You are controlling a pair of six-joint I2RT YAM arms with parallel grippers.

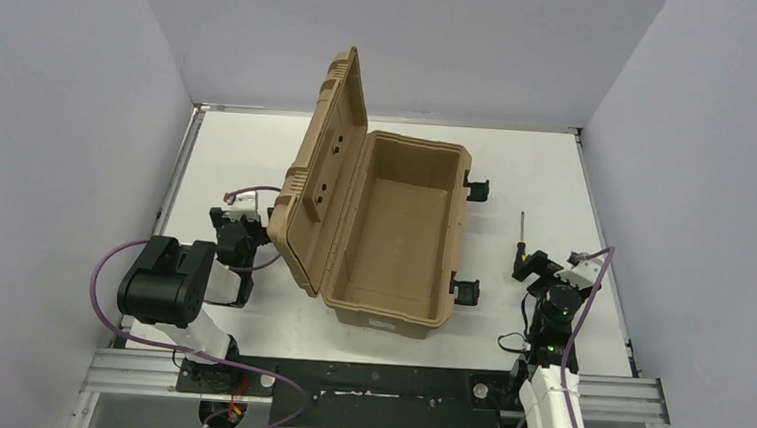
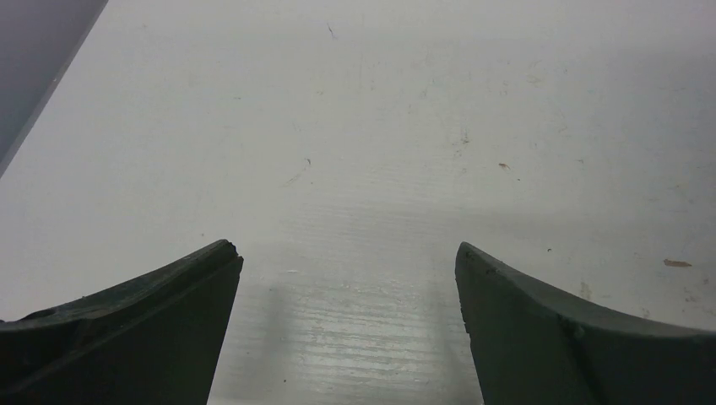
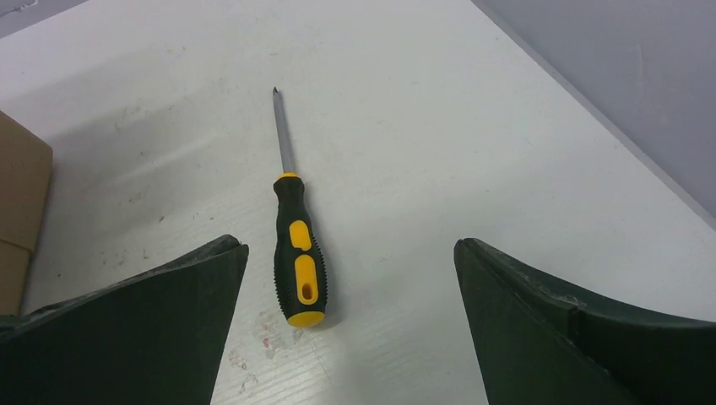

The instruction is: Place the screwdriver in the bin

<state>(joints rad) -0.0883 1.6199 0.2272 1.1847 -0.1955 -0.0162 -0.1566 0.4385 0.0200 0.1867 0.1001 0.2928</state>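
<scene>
The screwdriver (image 3: 297, 253) lies flat on the white table, black-and-yellow handle toward me and thin shaft pointing away. In the top view the screwdriver (image 1: 521, 241) is right of the bin (image 1: 389, 304), a tan case whose ribbed lid (image 1: 317, 180) stands open on its left side. My right gripper (image 3: 349, 245) hovers open just behind the handle end, which lies nearer the left finger (image 3: 169, 312); nothing is touched. From above, the right gripper (image 1: 536, 267) sits at the handle's near end. My left gripper (image 2: 349, 249) is open over bare table, left of the lid (image 1: 237, 225).
Two black latches (image 1: 476, 188) (image 1: 466, 291) stick out from the bin's right wall toward the screwdriver. A tan corner of the bin (image 3: 18, 198) shows at the left edge of the right wrist view. Grey walls (image 1: 716, 145) enclose the table on three sides.
</scene>
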